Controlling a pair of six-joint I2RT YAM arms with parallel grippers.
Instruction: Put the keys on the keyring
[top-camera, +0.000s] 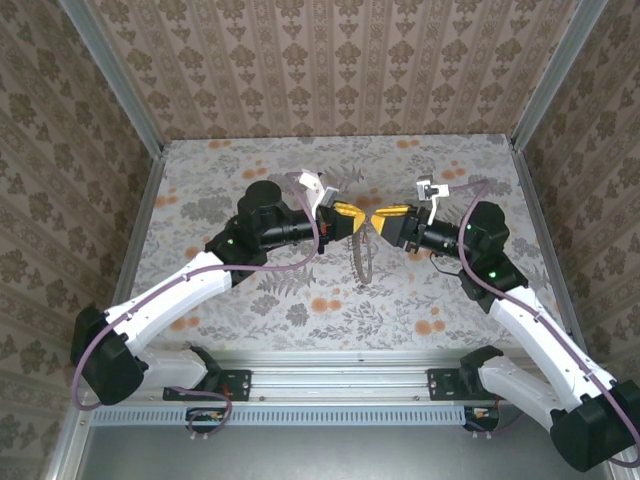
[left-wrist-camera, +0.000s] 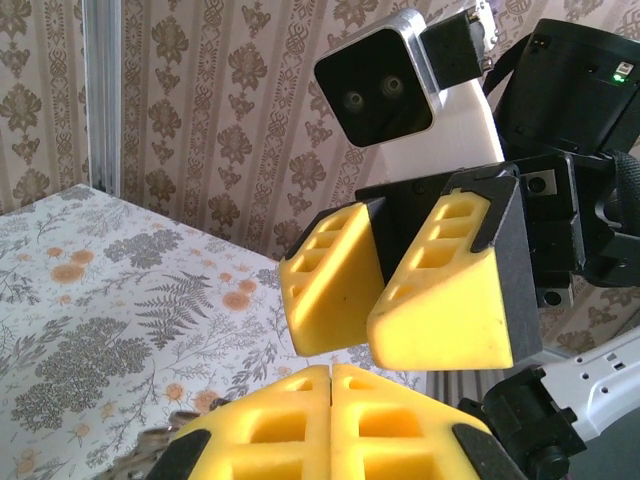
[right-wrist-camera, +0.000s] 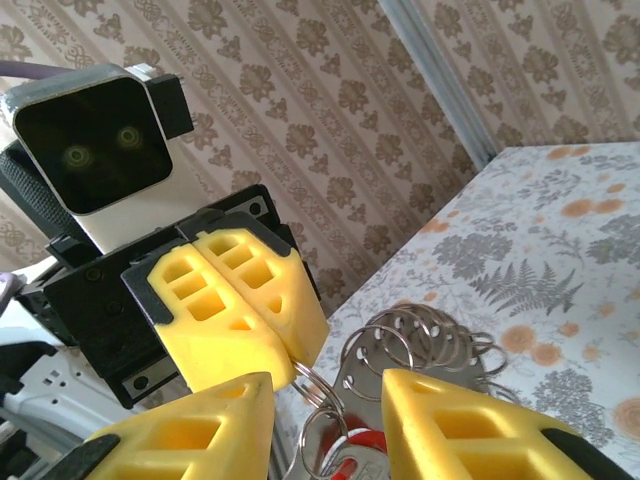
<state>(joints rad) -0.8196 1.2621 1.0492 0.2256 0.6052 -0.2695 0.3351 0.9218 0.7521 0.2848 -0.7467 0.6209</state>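
My left gripper (top-camera: 350, 222) is shut, and a silver split ring of the keyring (right-wrist-camera: 335, 372) comes out from between its yellow fingertips (right-wrist-camera: 285, 345). Below that ring hangs a perforated metal strip (right-wrist-camera: 440, 350) carrying several more rings; from above the keyring (top-camera: 362, 262) dangles between the two arms. The key, with its red head (right-wrist-camera: 365, 441), hangs near the top, close to the left fingertips. My right gripper (right-wrist-camera: 328, 400) faces the left one, open, one finger on each side of the key and rings without pressing them. From the left wrist, my left gripper (left-wrist-camera: 331, 372) is closed under the right gripper (left-wrist-camera: 370, 335).
The floral tabletop (top-camera: 250, 300) lies under both arms, with patterned walls and aluminium posts (top-camera: 110, 70) round it. The right arm's camera block (left-wrist-camera: 380, 80) stands close in front of the left wrist.
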